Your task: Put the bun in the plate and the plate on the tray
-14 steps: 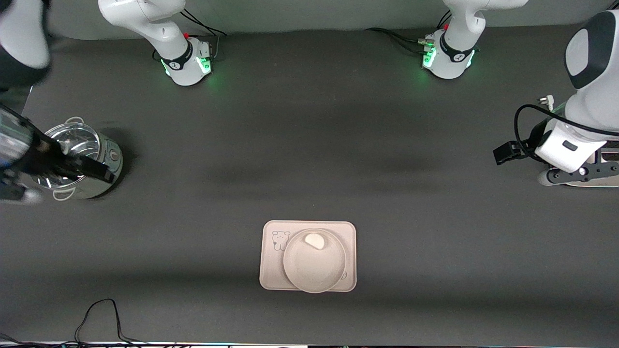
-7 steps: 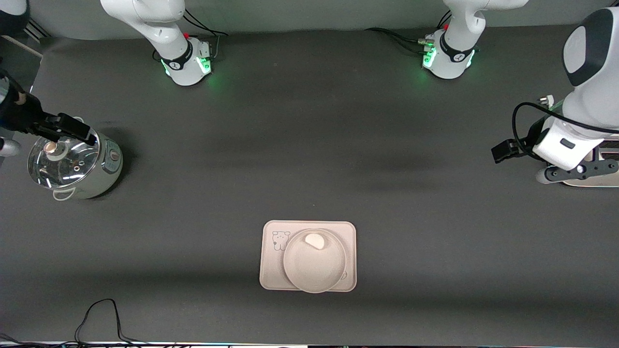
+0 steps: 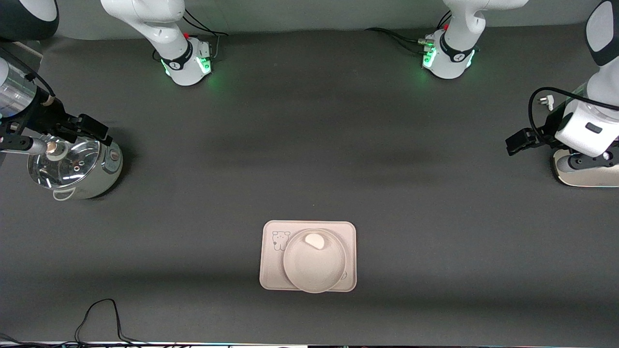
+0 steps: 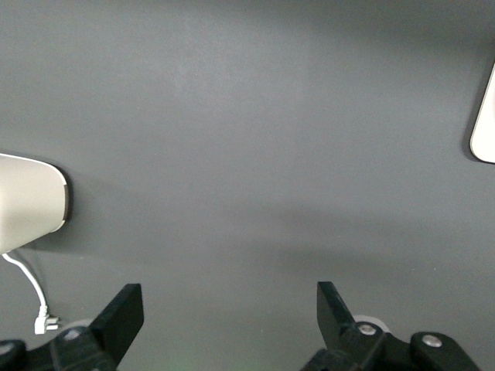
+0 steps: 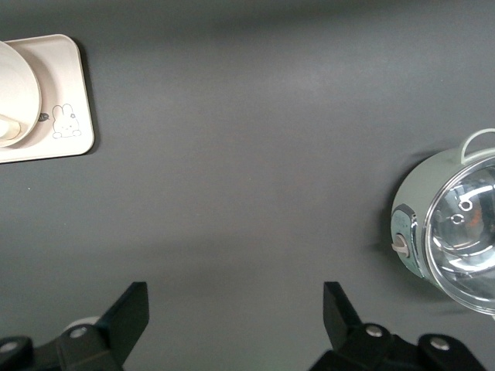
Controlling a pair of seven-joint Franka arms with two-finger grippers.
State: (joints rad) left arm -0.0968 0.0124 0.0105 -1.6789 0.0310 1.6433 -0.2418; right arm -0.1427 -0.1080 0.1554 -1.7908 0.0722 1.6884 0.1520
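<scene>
The tray (image 3: pixel 271 270) lies on the table near the front camera. The plate (image 3: pixel 314 266) rests on it, with the bun (image 3: pixel 314 239) in the plate at its rim. The tray (image 5: pixel 73 100) and plate (image 5: pixel 15 85) also show in the right wrist view. My right gripper (image 3: pixel 24 144) is open and empty, up over the pot's rim at the right arm's end; it shows in its wrist view too (image 5: pixel 236 297). My left gripper (image 3: pixel 587 162) is open and empty over a white device at the left arm's end, and shows in its wrist view (image 4: pixel 230 297).
A pale green pot (image 3: pixel 72 166) with a glass lid stands at the right arm's end and shows in the right wrist view (image 5: pixel 456 224). A white device (image 3: pixel 587 180) with a plug cord sits at the left arm's end. A black cable (image 3: pixel 96 314) lies near the front edge.
My right hand has swung off the top of the pot toward the bases' edge, uncovering the lid's knob. My left hand has shifted toward the bases' edge. Tray, plate and bun have not moved.
</scene>
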